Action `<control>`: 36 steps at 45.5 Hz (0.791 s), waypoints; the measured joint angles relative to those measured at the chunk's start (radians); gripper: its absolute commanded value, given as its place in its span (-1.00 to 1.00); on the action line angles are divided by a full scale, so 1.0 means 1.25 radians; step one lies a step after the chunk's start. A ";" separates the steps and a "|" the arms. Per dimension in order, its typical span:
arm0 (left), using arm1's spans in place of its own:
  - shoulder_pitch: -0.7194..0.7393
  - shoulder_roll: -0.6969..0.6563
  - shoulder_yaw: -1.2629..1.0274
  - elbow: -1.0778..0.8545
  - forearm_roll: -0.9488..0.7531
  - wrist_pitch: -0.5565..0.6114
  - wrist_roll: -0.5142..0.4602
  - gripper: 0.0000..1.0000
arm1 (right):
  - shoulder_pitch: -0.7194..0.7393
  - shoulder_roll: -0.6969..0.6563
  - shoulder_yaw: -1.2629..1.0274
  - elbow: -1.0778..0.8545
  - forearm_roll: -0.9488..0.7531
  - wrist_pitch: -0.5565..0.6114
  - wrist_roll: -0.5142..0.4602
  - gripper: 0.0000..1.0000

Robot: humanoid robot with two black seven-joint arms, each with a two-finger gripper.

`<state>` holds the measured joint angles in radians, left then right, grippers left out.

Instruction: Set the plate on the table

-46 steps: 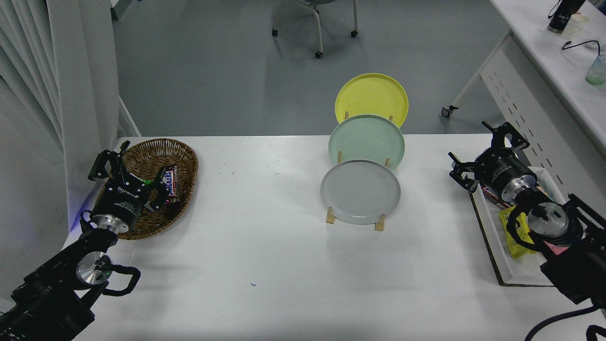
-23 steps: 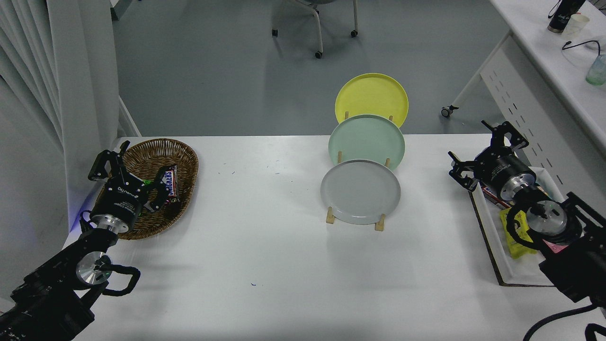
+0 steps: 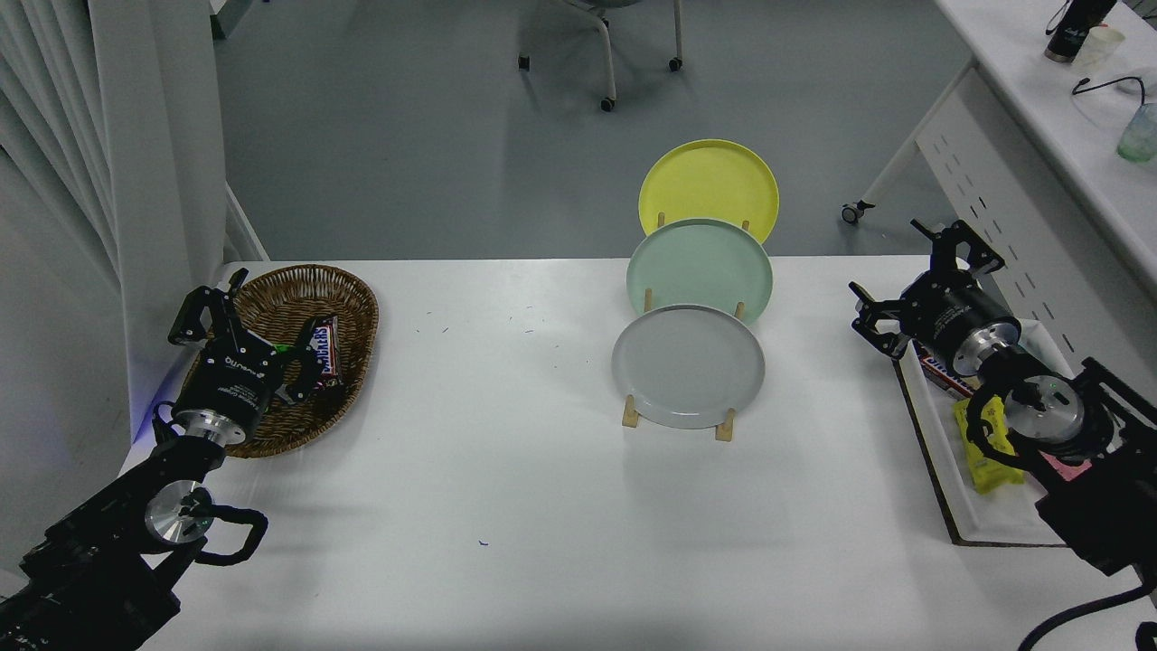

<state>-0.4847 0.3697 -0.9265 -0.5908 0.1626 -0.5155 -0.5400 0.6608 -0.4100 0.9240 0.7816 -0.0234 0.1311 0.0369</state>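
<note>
Right gripper [image 3: 913, 276], jaws apart, is hovering right of the plate [image 3: 688, 366]; stiff, slick, probably light, so I'm eyeing its top rim.

Wicker basket [image 3: 298, 348] holding a candy bar [image 3: 323, 344] — mint plate [image 3: 700, 267], yellow plate [image 3: 709, 188]

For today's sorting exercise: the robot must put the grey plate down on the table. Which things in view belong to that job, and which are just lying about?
Belong to the job:
grey plate, standing in the rack
table
right gripper, open

Lying about:
green plate
yellow plate
basket with snack bar
tray of packets
left gripper, parked over the basket
</note>
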 measured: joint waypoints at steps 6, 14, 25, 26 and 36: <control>0.000 0.000 0.000 0.000 0.000 0.000 0.000 0.96 | -0.007 -0.006 -0.003 0.032 0.001 -0.031 -0.001 0.98; 0.000 0.000 0.000 0.000 0.000 0.000 0.000 0.96 | -0.026 -0.012 -0.006 0.091 0.002 -0.076 -0.001 0.98; 0.000 0.000 0.000 0.000 0.000 0.000 0.000 0.96 | -0.044 -0.017 -0.008 0.156 0.003 -0.126 -0.001 0.98; 0.000 0.000 0.000 0.000 0.000 0.000 0.000 0.96 | -0.045 -0.017 -0.008 0.162 0.003 -0.130 -0.001 0.98; 0.000 0.000 0.000 0.000 0.000 0.000 0.000 0.96 | -0.062 -0.017 -0.009 0.206 0.023 -0.172 -0.001 0.98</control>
<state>-0.4847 0.3693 -0.9265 -0.5909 0.1626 -0.5154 -0.5399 0.5839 -0.4317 0.9132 1.0391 0.0048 -0.0844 0.0353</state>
